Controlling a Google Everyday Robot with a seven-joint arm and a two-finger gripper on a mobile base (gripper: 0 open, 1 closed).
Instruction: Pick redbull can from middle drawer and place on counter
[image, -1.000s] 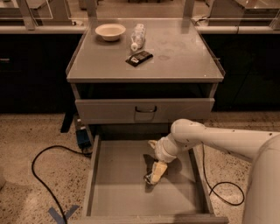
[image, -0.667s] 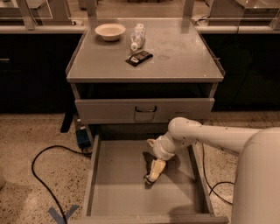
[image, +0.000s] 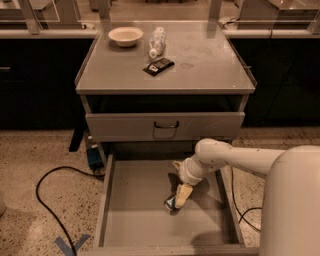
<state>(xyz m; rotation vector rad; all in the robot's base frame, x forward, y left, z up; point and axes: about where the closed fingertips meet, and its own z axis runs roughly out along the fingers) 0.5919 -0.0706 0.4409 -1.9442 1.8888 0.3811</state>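
Note:
The middle drawer is pulled out, a wide grey tray with low side walls. The redbull can is a small blue and silver shape low on the drawer floor near its middle. My gripper reaches down into the drawer from the right and sits right at the can, touching or partly covering it. The white arm comes in over the drawer's right wall. The counter is the flat grey cabinet top above.
On the counter stand a white bowl, a clear plastic bottle and a dark flat packet. The upper drawer with a loop handle is closed. A black cable and a blue box lie on the floor at left.
The gripper stays at the same spot over the can in the drawer. The arm's elbow has shifted slightly and my body fills more of the right edge.

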